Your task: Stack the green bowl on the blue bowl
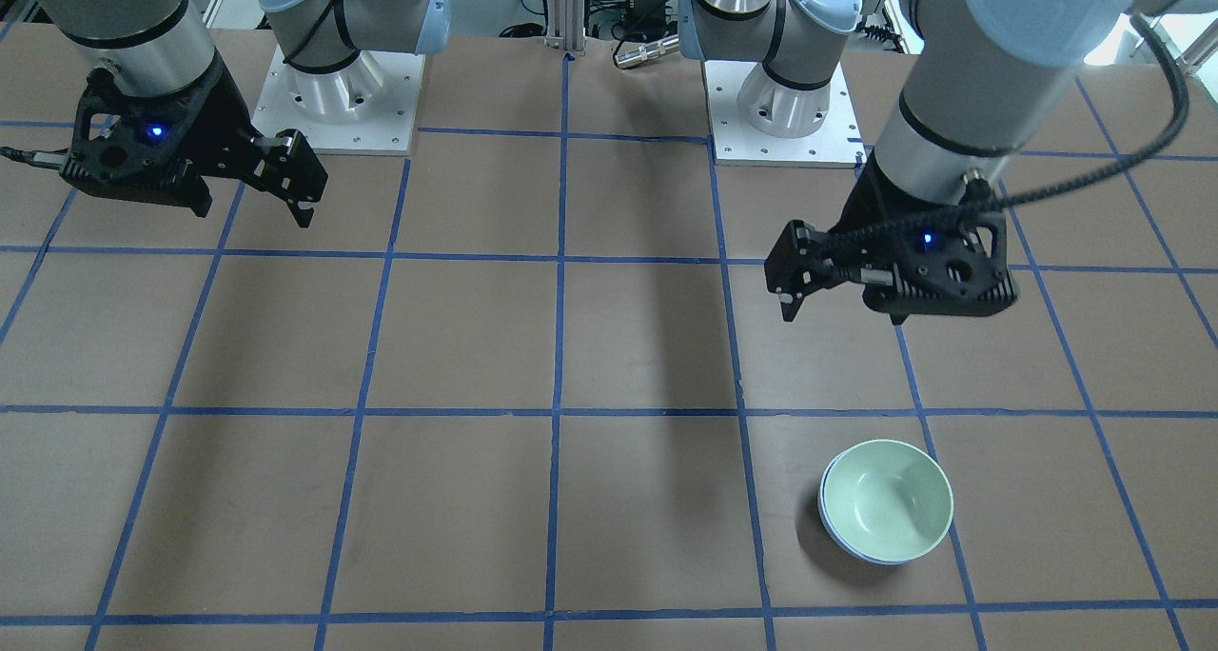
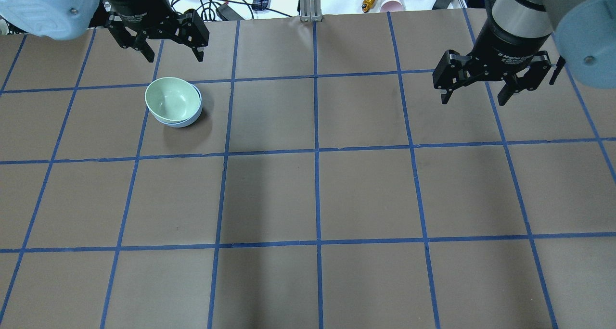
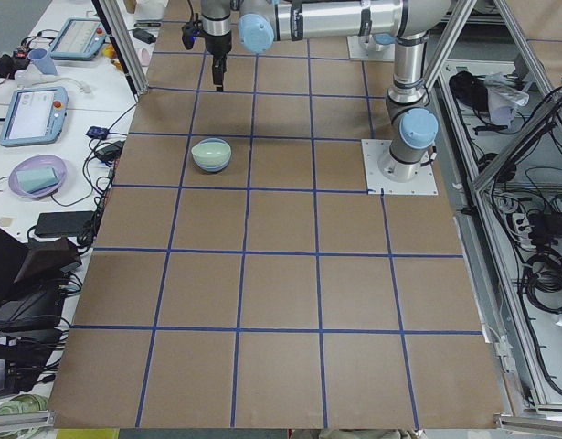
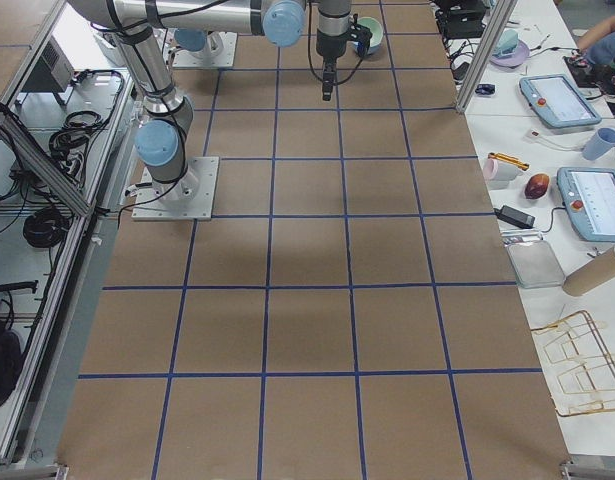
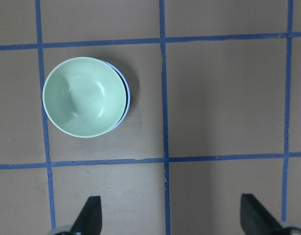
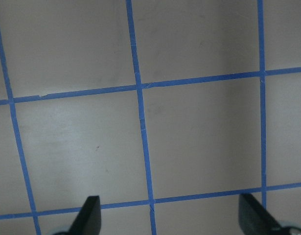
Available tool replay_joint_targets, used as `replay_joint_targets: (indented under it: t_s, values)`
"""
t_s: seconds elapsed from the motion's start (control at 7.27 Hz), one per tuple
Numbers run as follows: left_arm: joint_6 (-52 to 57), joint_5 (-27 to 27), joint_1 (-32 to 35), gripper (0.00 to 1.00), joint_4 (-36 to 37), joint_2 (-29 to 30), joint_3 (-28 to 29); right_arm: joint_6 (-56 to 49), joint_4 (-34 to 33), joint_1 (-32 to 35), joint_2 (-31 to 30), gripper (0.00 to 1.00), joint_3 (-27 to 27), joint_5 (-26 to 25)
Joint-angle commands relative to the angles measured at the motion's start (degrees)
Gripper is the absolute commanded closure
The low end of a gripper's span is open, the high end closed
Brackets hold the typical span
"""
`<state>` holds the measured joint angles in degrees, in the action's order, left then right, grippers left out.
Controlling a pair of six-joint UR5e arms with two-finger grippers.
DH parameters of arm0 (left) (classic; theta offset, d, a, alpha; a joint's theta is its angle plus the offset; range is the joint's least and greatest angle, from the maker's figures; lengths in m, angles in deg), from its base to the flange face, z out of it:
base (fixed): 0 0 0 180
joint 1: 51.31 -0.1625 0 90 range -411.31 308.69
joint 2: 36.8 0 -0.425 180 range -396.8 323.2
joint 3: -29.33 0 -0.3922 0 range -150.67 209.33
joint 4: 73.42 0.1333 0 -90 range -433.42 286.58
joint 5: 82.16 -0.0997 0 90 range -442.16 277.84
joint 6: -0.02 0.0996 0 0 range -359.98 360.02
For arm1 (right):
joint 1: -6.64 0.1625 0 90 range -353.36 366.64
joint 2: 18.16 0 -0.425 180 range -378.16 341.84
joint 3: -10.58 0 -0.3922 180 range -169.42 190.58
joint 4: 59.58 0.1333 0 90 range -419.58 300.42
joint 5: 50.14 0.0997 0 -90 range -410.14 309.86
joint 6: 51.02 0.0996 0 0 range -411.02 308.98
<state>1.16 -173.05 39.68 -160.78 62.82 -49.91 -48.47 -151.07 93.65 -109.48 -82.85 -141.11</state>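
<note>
The green bowl [image 2: 171, 99] sits nested inside the blue bowl [image 2: 192, 118] at the upper left of the overhead view. Only a thin crescent of blue rim shows along the stack's lower right edge. The pair stands on the brown table [image 2: 365, 194] with its grid of blue tape, and nothing lies inside the green bowl.

The left gripper [image 2: 174, 52] hovers just above the stack in that frame, its jaws spread wide and empty. Through its wrist camera the bowls appear at upper left, roughly in line with the left-hand fingertip [image 5: 89, 218] rather than centred between the two tips. So the stack lies ahead of the jaws and off to one side. The bowls are round, with no long axis to line up on.

The right gripper [image 2: 474, 98], at the right of the overhead view, is well apart from the bowls. Its jaws are likewise wide open with nothing between them, and its wrist camera shows only bare taped grid. The left arm is plainly the nearer.

Judged from how things lie, the stacking looks done. The green bowl appears slightly offset in the blue one, though from these angles it is hard to say whether it sits fully level.
</note>
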Motion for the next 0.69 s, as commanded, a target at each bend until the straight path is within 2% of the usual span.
replay_joint_targets:
  t_s: [0.0, 0.55]
  values:
    - [-0.3, -0.1, 0.8, 0.00, -6.4, -6.2, -0.3, 0.0, 0.0, 0.0, 0.0, 0.00, 0.0, 0.0]
    - [2.2, -0.1, -1.2, 0.00, -6.3, -9.4, -4.2, 0.0, 0.0, 0.0, 0.0, 0.00, 0.0, 0.0]
